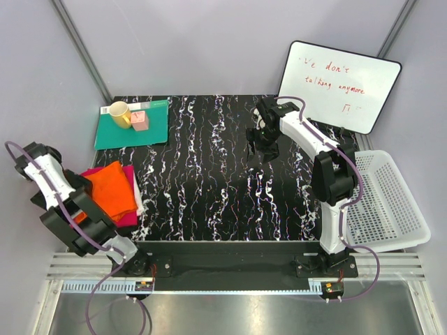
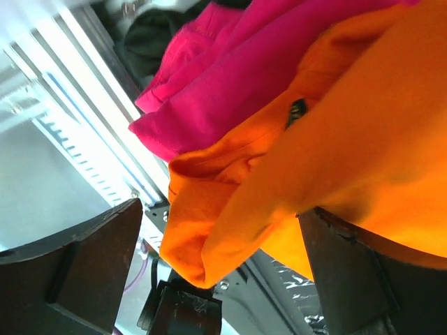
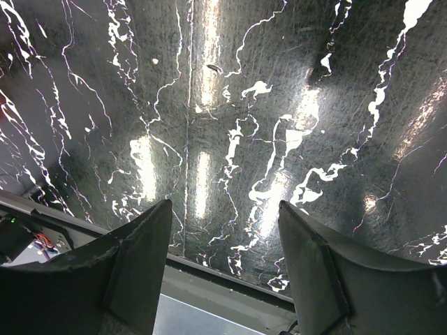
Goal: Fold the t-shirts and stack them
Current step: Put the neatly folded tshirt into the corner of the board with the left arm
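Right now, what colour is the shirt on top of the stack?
Bright orange. The top shirt lies on the pink shirt. The top external view shows it best.

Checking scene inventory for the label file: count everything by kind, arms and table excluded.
T-shirts: 2 (orange t-shirt, magenta t-shirt)
Mugs: 1 (yellow mug)
Blocks: 1 (pink block)
Mats: 1 (teal mat)
Baskets: 1 (white basket)
Whiteboards: 1 (whiteboard)
Total: 7
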Controlling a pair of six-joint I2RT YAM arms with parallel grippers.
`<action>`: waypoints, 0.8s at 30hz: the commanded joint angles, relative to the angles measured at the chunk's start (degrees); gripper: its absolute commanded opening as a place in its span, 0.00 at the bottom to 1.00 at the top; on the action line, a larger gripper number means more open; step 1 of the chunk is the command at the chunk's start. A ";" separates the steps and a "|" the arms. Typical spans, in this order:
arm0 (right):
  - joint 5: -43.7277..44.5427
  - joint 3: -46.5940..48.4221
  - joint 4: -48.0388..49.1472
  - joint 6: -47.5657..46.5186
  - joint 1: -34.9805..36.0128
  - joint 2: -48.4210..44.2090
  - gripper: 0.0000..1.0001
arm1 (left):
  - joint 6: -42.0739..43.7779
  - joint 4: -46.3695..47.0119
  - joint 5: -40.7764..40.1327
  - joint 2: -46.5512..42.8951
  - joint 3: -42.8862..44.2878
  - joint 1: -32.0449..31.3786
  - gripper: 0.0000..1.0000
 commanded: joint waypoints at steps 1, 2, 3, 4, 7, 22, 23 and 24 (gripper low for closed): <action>-1.89 0.71 0.85 0.05 -0.30 0.13 0.70 | 0.00 2.87 0.25 -7.29 6.69 0.12 0.99; -2.06 0.80 1.03 0.05 -0.30 0.22 0.70 | 0.00 3.23 0.78 -8.35 7.04 0.12 0.99; -2.07 0.89 0.94 0.05 -0.39 0.30 0.70 | 0.26 3.66 2.96 -9.67 7.39 0.12 0.99; -2.15 0.80 0.94 0.05 -0.30 0.39 0.70 | 0.70 5.50 4.54 -12.64 6.96 0.03 0.99; -2.33 0.54 1.03 0.05 -0.39 0.57 0.70 | 0.53 8.49 11.92 -17.23 5.11 -0.67 0.99; -2.59 -1.22 1.20 -0.04 -0.30 0.22 0.70 | -8.43 36.70 66.70 -16.36 -26.06 -6.30 0.00; -2.51 -1.31 1.12 -0.04 -0.30 0.22 0.70 | -11.74 41.15 66.87 -15.93 -27.74 -6.21 0.00; -2.24 -1.39 1.12 -0.04 -0.39 0.04 0.71 | -13.78 44.16 68.27 -15.40 -31.33 -5.95 0.00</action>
